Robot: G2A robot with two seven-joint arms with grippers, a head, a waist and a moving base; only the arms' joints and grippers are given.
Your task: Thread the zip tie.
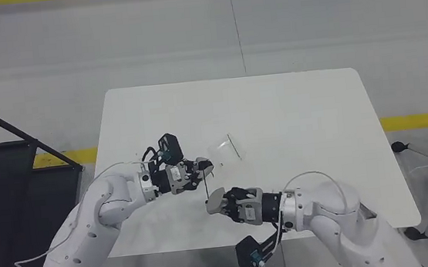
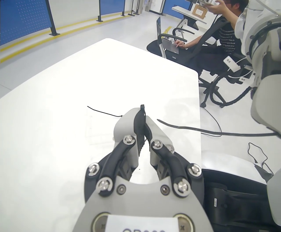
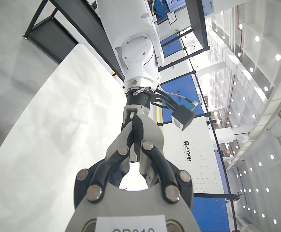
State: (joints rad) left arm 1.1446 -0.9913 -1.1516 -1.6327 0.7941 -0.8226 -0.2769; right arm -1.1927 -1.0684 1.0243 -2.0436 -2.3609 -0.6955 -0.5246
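The white table (image 1: pixel 314 124) carries a small clear bag (image 1: pixel 229 148) near its middle. Above the table's near part, the left pincer (image 2: pixel 142 115) is clamped on the black zip tie (image 2: pixel 103 112), whose thin tail juts out sideways over the table. The right pincer (image 1: pixel 211 203) faces it just beside, fingers together; whether it grips the tie I cannot tell.

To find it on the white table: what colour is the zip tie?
The zip tie is black; left wrist view shows it best.
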